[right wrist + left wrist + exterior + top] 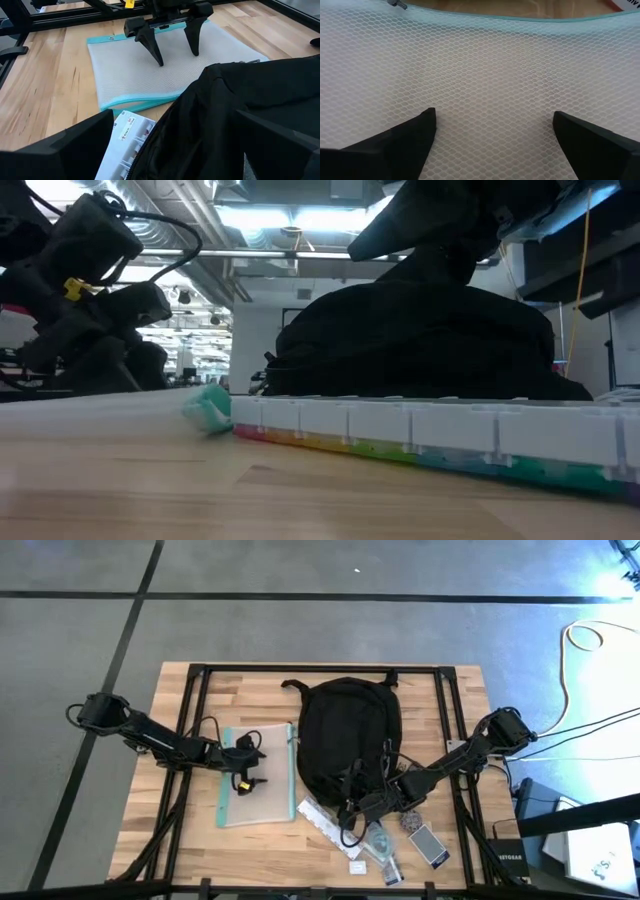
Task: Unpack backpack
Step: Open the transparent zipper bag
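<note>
High view: the backpack (348,735) lies in the middle of the tabletop (190,830), with the mesh pouch (258,775) just beside it on the left and a pill organiser (325,823) plus small items near its lower edge. The left pincer (243,756) hovers over the pouch; the right pincer (368,802) sits at the backpack's lower edge. Low view: the backpack (420,345) bulks behind the pill organiser (430,430). Left wrist view: the left pincer (495,132) stands spread just above the mesh (490,70), pinching nothing. Right wrist view: the right pincer (175,145) is spread over black fabric (240,115), nothing held. Likely step: closing the left pincer on the mesh pouch, while the right pincer stays still above the backpack.
</note>
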Motion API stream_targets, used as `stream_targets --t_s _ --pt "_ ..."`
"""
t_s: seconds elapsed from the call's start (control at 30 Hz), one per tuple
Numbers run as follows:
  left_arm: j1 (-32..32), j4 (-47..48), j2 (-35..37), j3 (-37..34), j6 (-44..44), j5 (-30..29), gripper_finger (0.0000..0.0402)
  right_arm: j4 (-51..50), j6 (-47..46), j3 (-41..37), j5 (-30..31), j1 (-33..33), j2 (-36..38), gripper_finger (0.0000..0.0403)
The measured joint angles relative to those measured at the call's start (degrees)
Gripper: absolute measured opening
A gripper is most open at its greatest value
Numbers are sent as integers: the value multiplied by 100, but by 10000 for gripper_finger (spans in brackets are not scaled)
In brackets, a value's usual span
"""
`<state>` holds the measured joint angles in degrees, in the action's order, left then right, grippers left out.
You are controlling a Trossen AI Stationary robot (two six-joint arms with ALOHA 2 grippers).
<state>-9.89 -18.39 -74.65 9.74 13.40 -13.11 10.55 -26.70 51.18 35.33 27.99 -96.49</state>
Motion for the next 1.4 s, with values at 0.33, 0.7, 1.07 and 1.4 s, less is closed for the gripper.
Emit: stream_targets --t_s 0.33,0.7,1.07,1.4 --pt "20 -337 -9 -20 -6 -7 251 -4 0 0 0 0 0 390" --pt "13 -345 -9 -20 -4 3 97 -4 0 0 0 0 0 390" --pt "13 -424 -9 -24 100 -4 4 -4 0 0 0 0 0 390" --pt "12 -407 -20 397 -30 -21 0 -4 0 0 0 0 0 390"
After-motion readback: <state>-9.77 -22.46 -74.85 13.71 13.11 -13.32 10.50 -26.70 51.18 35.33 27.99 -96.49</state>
